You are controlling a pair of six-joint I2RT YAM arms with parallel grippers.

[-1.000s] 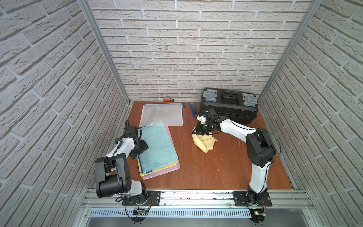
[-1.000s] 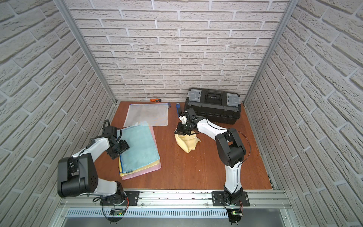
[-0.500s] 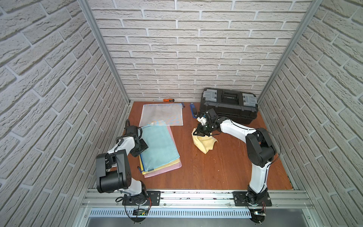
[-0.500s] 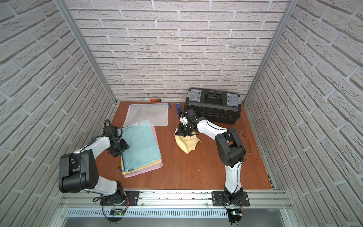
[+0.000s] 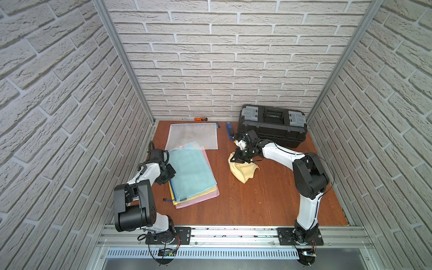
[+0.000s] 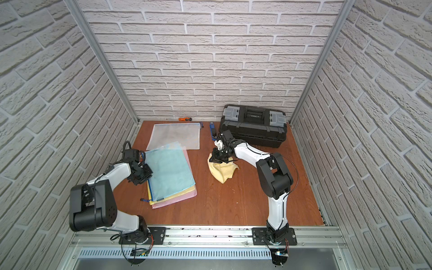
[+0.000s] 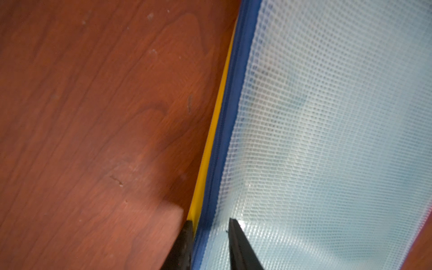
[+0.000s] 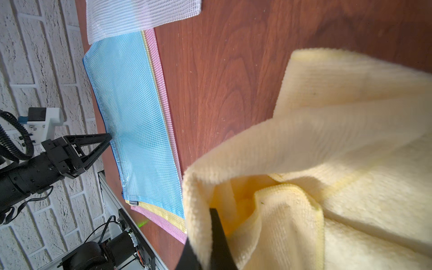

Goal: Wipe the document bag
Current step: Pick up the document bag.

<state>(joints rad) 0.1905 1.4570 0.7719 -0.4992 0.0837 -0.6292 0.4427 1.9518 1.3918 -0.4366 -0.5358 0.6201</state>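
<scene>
The blue mesh document bag [image 5: 191, 173] lies atop 2 more mesh bags [image 5: 201, 196], yellow and pink, at the table's [image 5: 257, 201] left. It looks light, limp and slick, likely to slide or buckle. Hold its stiffer zipper edge [image 7: 222, 140], which your left jaws straddle narrowly; you cannot tell whether they pinch. Your right jaws clamp the soft pale yellow cloth [image 5: 244, 171]. Bare table lies between; a white mesh bag [image 5: 194, 138] overlaps the far edge.

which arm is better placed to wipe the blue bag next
Right. The right gripper is shut on the yellow cloth. The left gripper carries no cloth; its jaws straddle the blue bag's zipper edge, so it is probably better used to steady it.
</scene>
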